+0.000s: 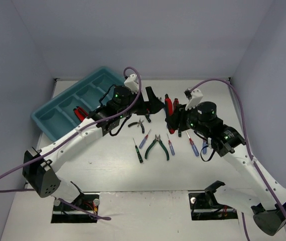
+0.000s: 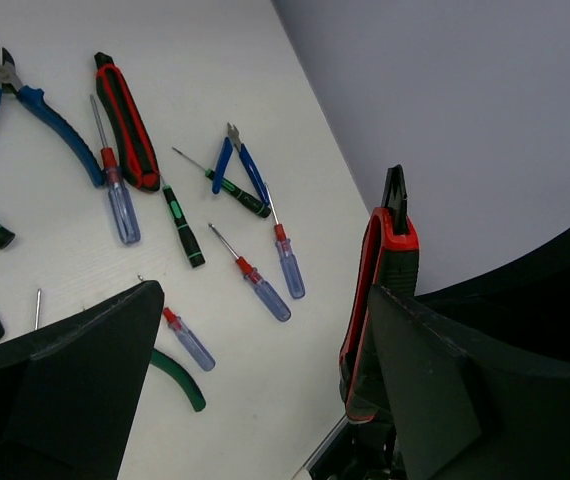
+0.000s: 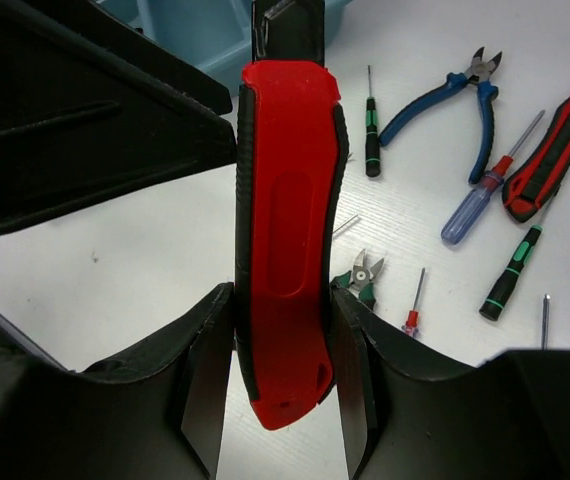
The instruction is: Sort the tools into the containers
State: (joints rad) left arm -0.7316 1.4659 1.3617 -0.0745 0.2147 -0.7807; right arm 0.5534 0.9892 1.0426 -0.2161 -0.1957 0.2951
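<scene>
Tabletop (image 1: 108, 178) white, walls (image 1: 148, 30) pale grey.

No legible text or markings

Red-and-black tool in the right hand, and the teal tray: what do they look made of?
Red-and-black cutter: matte moulded plastic, going by the red panel's pressed-in slot; its black edging may be rubber. Teal-blue divided tray: smooth plastic, likely, one even colour with rounded moulded dividers.
</scene>
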